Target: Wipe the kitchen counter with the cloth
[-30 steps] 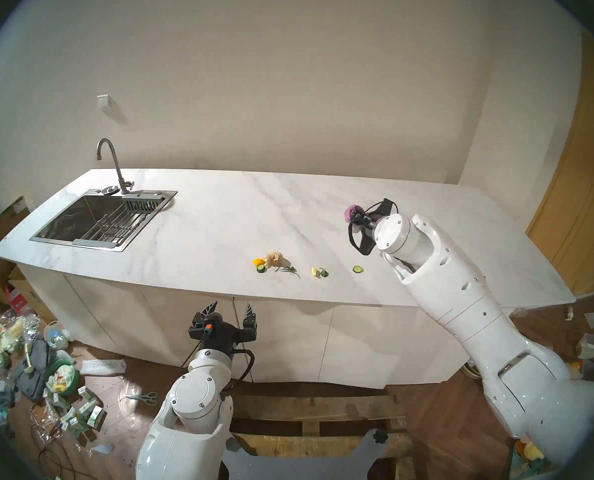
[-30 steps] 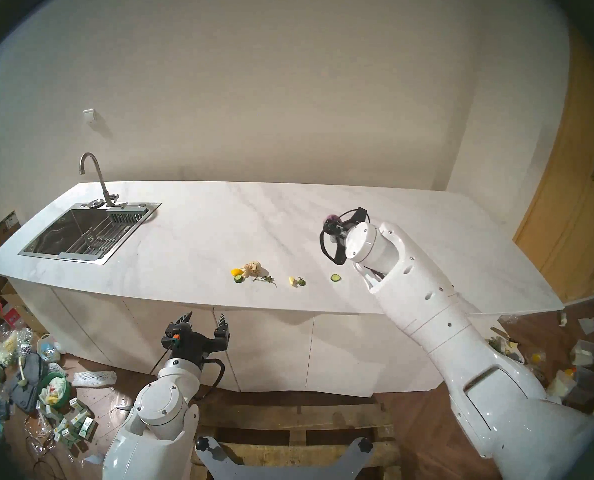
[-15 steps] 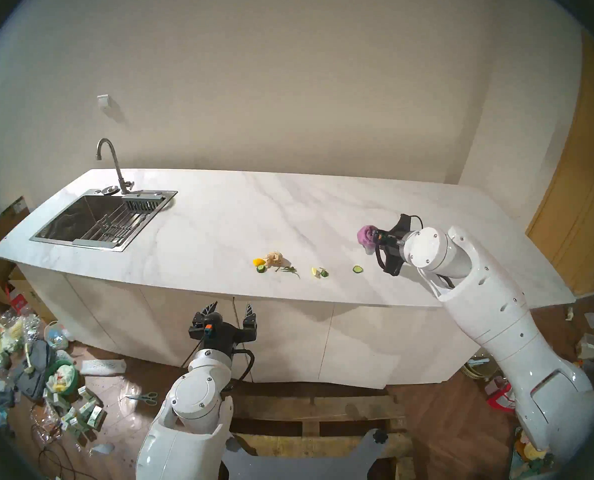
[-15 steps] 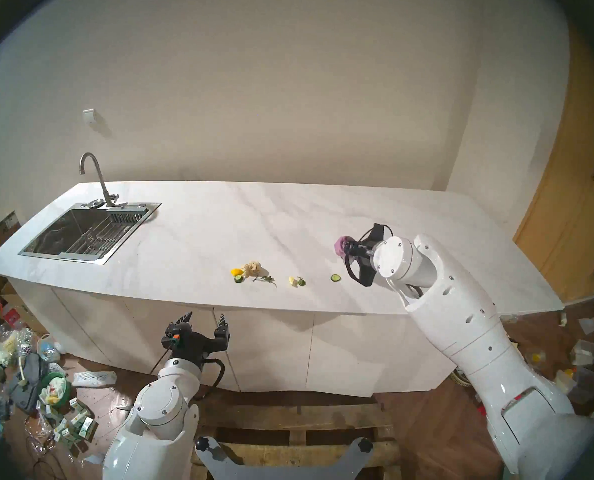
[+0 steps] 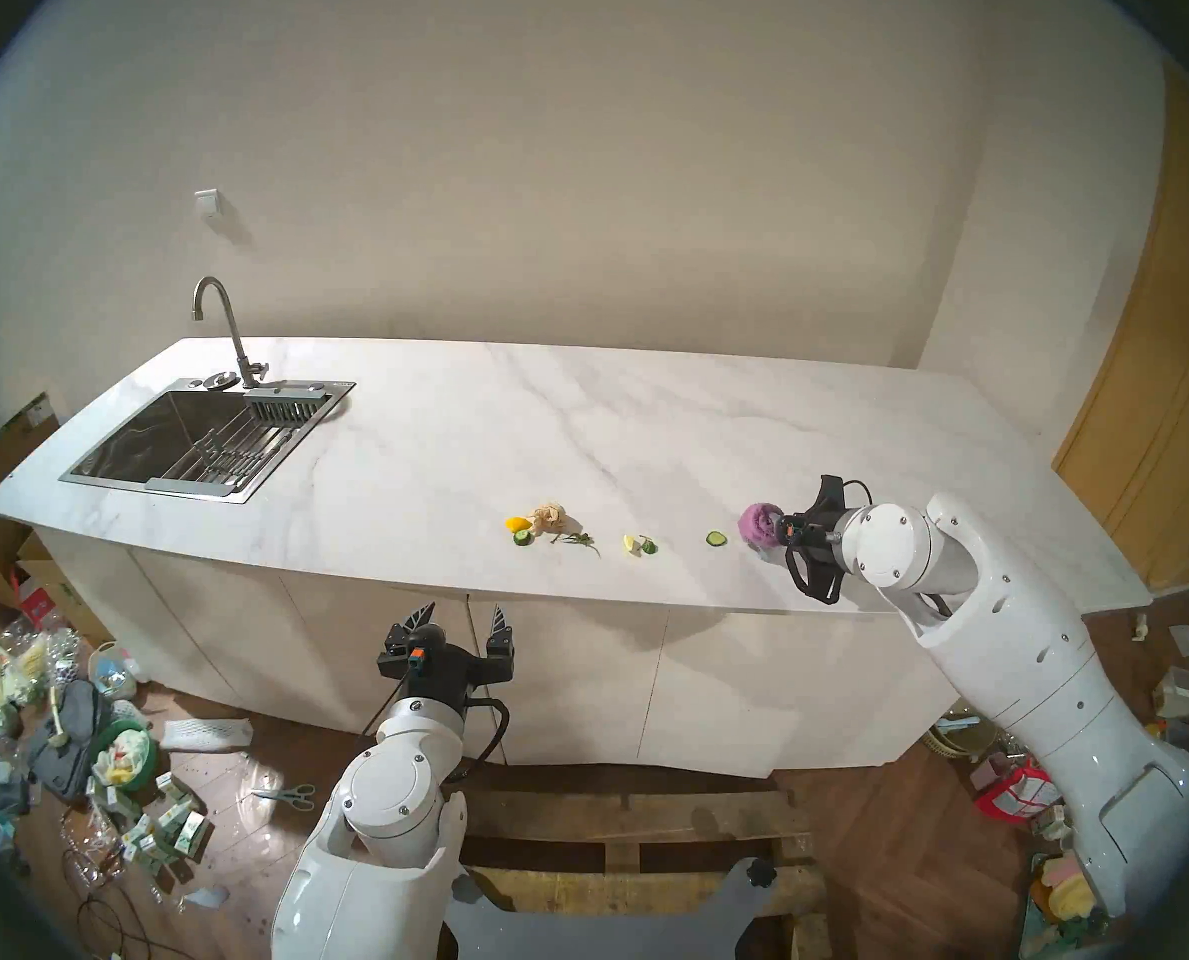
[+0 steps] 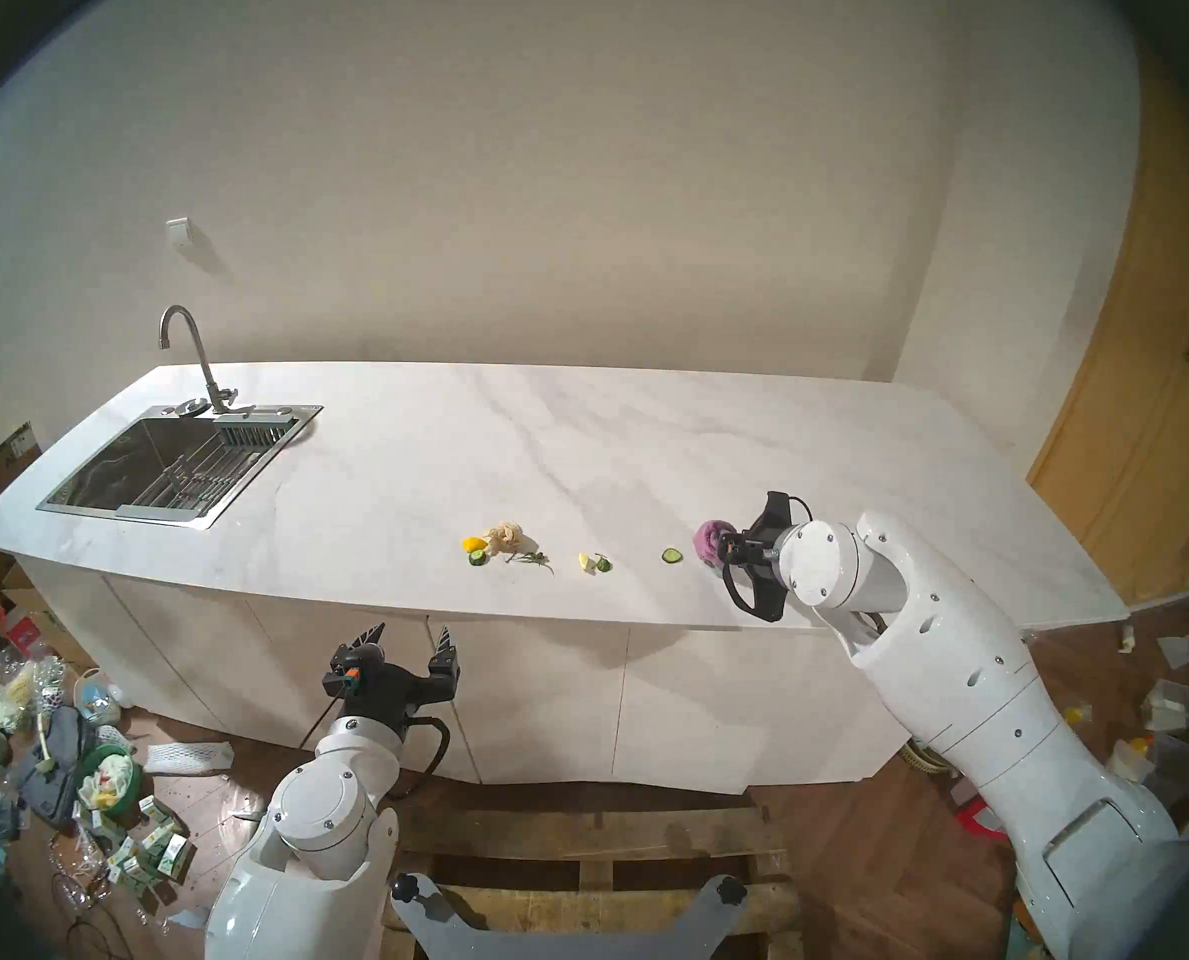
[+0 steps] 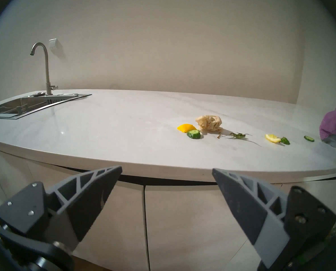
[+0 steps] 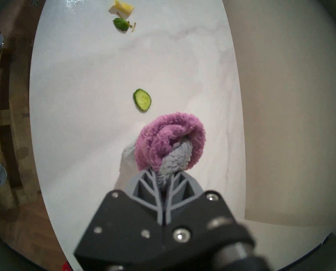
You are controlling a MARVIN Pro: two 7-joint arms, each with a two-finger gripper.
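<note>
The white marble-look kitchen counter (image 5: 481,439) (image 6: 439,467) (image 7: 114,124) (image 8: 85,88) runs across the view with a steel sink (image 5: 183,439) at its left end. My right gripper (image 5: 780,530) (image 6: 729,550) (image 8: 164,175) is shut on the purple fuzzy cloth (image 5: 758,522) (image 6: 708,540) (image 7: 333,125) (image 8: 169,141), holding it low on the counter near the front edge, just right of a cucumber slice (image 5: 716,538) (image 8: 142,99). My left gripper (image 5: 459,622) (image 6: 408,643) (image 7: 166,172) is open and empty below the counter's front edge.
Food scraps lie in a row near the front edge: a beige paper wad (image 5: 550,515), a yellow piece (image 5: 517,523), cucumber bits, a green sprig (image 5: 578,540) and a lemon wedge (image 5: 630,543). A tap (image 5: 221,328) stands behind the sink. Clutter covers the floor at left (image 5: 93,764).
My right arm has drawn the cloth back toward the counter's front edge and to the right, down next to the cucumber slice. The left arm has not moved.
</note>
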